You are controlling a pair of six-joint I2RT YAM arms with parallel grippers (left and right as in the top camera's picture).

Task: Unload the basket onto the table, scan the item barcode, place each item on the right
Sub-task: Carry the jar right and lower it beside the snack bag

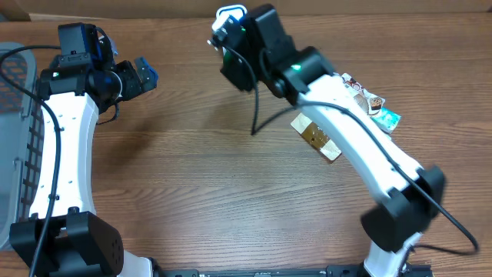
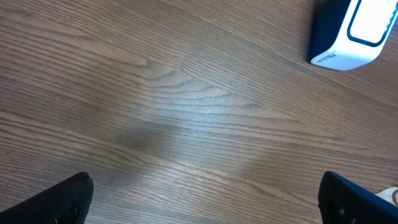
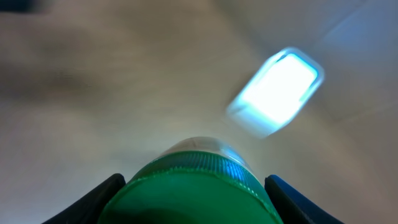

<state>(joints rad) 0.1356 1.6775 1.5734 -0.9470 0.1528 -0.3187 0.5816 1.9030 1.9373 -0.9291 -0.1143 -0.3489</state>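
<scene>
My right gripper [image 3: 194,208] is clamped on a green ribbed cap [image 3: 196,171], over the glowing scanner [image 3: 277,90] near the table's [image 1: 192,169] far edge. My left gripper [image 2: 205,202] is spread wide, empty.

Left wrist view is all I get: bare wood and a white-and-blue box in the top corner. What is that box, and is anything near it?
Observer: From overhead it looks like the scanner, at the far side of the table. The right gripper is close beside it.
Operator: Is that gripper carrying something?
Observer: Yes. Its wrist camera shows a green item gripped between its fingers, with the scanner's face glowing white ahead.
Operator: Anything else lying around?
Observer: A brown packet and some small wrappers lie on the right side, by the right arm.
</scene>
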